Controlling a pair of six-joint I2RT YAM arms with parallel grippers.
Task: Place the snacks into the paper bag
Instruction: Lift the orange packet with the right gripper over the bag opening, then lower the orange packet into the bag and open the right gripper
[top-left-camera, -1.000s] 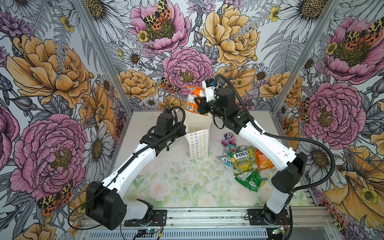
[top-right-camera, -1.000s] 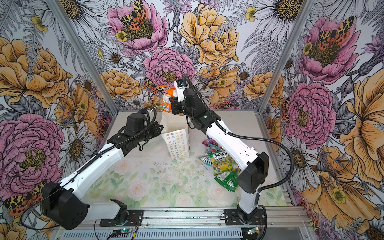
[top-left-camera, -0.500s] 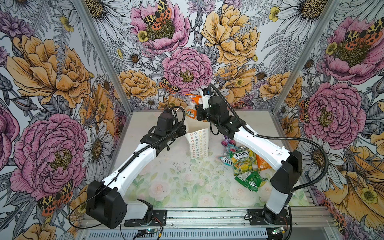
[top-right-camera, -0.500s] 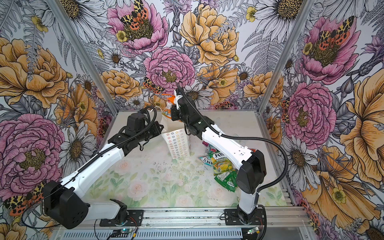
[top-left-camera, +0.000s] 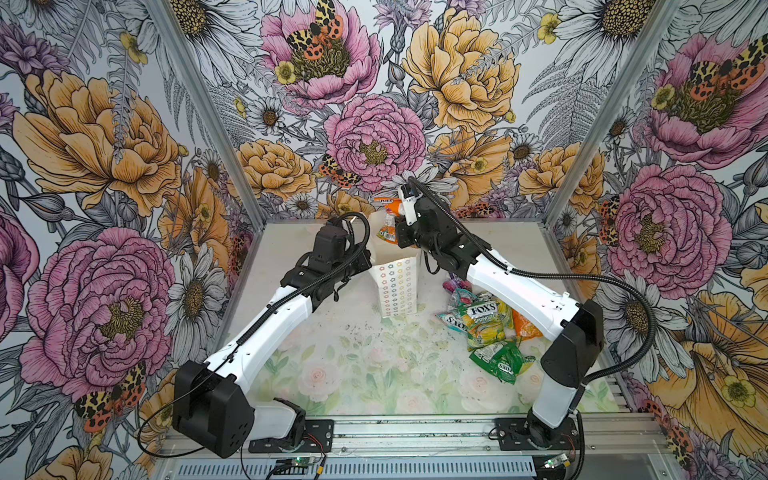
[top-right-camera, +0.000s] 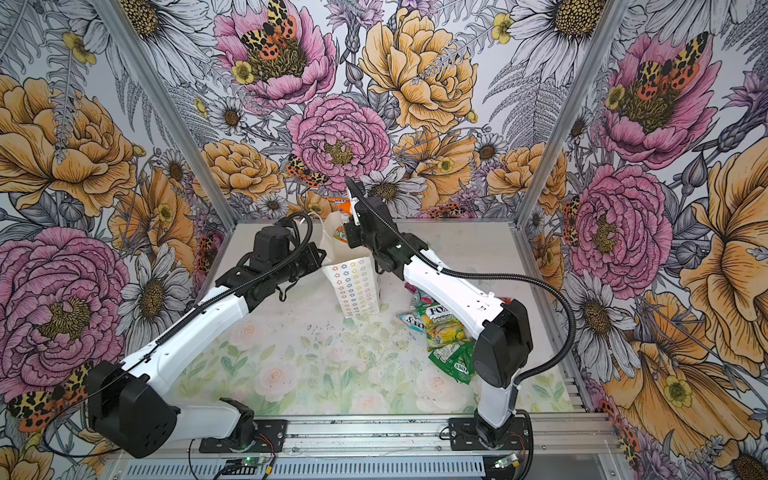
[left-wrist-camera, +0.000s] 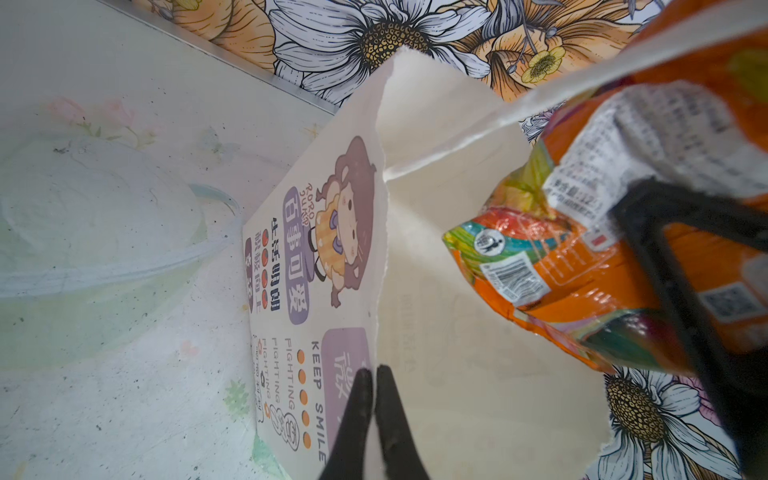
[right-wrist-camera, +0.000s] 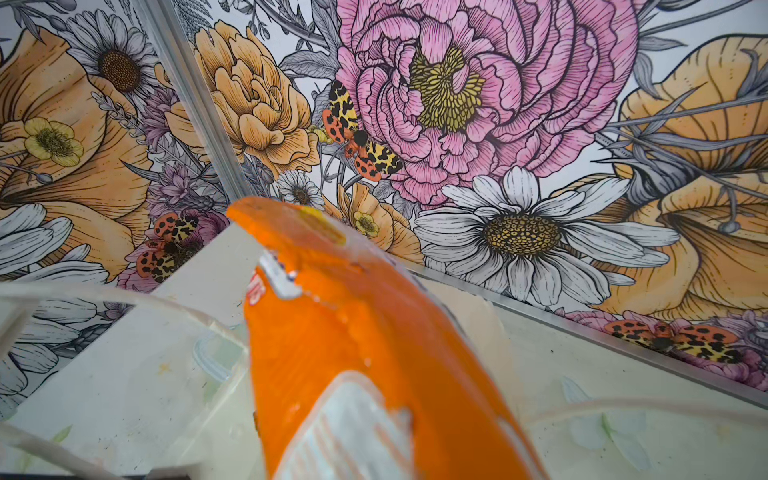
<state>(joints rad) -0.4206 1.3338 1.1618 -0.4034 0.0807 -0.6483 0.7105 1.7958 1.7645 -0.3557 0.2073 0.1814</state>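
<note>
Left end effector is closed, pinching the top rim of the tall white paper bag with the cartoon girl print and rows of coloured flower outlines. The bag stands upright mid-bench, its mouth held open. Over the mouth, the right end effector is clamped on a crinkly orange chip packet, which hangs just above the opening and is not inside yet. A thin white string handle crosses right beside the packet. To the right on the floral bench lies the pile of remaining snacks: green, yellow-green and teal FOX'S bags, an orange packet and something purple, near the bag but apart from it. Risks: the packet corner could snag the string handle or the rim and hang up there. A push on the light bag, pinched at one wall only, could tip it or tear the paper. Letting go too soon could drop the packet behind the bag.
</note>
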